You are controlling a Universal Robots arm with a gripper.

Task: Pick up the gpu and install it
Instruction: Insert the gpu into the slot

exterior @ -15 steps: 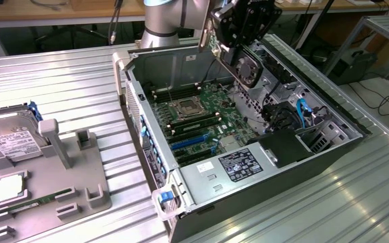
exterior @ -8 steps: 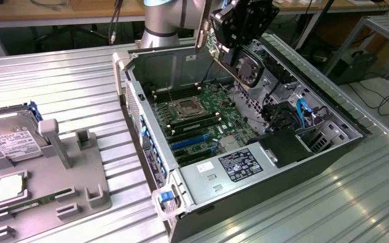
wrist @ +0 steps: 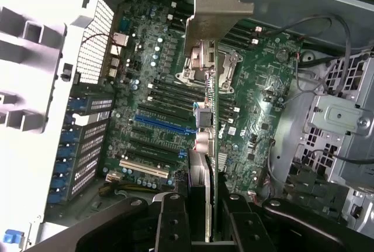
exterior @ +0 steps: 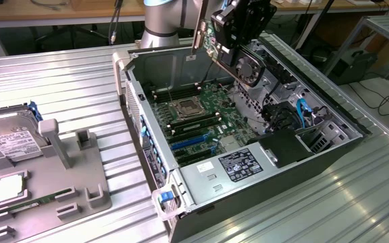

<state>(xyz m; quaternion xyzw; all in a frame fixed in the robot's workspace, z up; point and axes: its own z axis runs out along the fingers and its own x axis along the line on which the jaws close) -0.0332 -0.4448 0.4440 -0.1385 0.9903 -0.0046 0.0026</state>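
item: gpu point(exterior: 232, 55). held off the surface, hanging on edge over the far end of the open computer case point(exterior: 282, 187), at about 12 to 1 o'clock in the exterior view. not seated in any slot.

hold: my fingers point(wrist: 172, 225) are narrowed onto the card, one on each flat face, gripping its upper edge. seen from the wrist, the card runs edge-on down toward the motherboard point(wrist: 146, 88).

build: thin, flat and rectangular. one face is dark with a round fan point(exterior: 250, 68), the other is green board. a bent silver bracket point(wrist: 213, 12) closes one end, with a matte sheet-metal look.

handling, as i judge it:
- light to moderate in weight, heavier on the fan side
- stiff along its length, but it would flex if twisted
- fragile at the contact edge and the soldered parts
- best pinched on bare board margin or shroud, away from the fan blades and edge connector
- smooth faces, so slip is possible

surroundings:
- case: grey steel walls with perforated panels, and a labelled power supply point(exterior: 238, 164) at 5 o'clock
- motherboard: dense green, with black slots and a long blue slot point(wrist: 160, 122)
- ribbed metal surface point(exterior: 59, 76): carries a grey plastic fixture point(exterior: 66, 167) at 8 o'clock, which holds a silver hard drive point(exterior: 8, 139)
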